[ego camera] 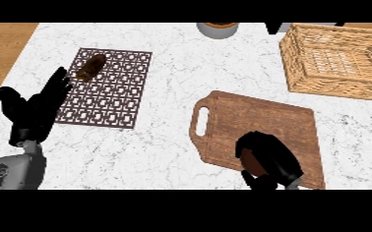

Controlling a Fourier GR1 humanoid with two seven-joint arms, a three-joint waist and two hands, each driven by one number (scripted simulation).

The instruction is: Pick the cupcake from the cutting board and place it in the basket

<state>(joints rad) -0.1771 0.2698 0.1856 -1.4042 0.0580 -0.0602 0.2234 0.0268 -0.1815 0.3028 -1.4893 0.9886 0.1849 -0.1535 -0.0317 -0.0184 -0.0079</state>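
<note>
My right hand [272, 159] is over the near part of the wooden cutting board [247, 115], with its fingers curled round a brown thing, the cupcake [252, 160]; only a brown edge of it shows under the fingers. The woven basket [330, 61] stands at the far right of the counter, well beyond the board. At the left edge rests my left hand [36, 108], open with fingers up, holding nothing.
A dark patterned mat [109, 93] lies at the left with a brown pastry [91, 66] on its far corner. A grey round container [218, 28] stands at the back edge. Wooden floor shows past the counter's left end.
</note>
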